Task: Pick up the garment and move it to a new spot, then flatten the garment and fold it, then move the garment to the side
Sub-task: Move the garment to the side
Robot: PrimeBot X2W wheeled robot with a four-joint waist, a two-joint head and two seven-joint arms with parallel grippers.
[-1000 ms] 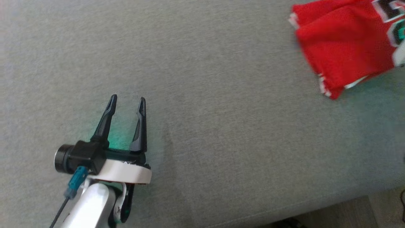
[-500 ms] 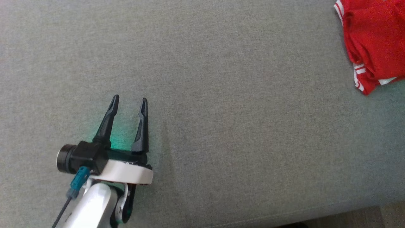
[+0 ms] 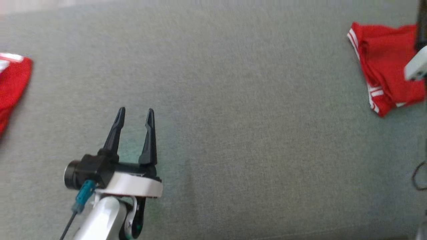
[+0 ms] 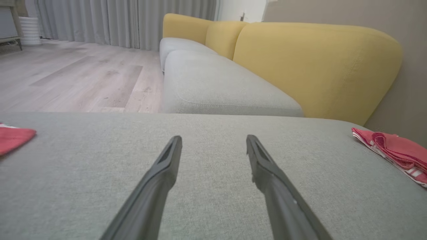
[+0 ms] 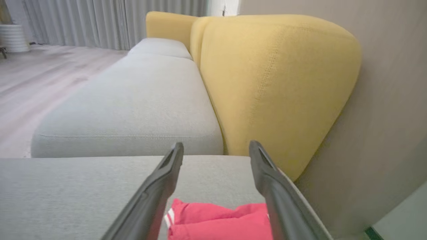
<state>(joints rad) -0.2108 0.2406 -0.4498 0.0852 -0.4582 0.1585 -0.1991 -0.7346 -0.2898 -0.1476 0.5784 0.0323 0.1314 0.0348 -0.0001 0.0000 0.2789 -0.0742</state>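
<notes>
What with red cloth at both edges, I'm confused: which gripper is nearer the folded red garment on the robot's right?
Right. The right gripper hangs over the folded red garment; the left gripper hovers far to its left over the grey cushion.

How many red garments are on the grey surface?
2: right garment, folded, at the surface's right end; left garment, cut off at the head view's left edge. Others may lie out of frame.
</notes>
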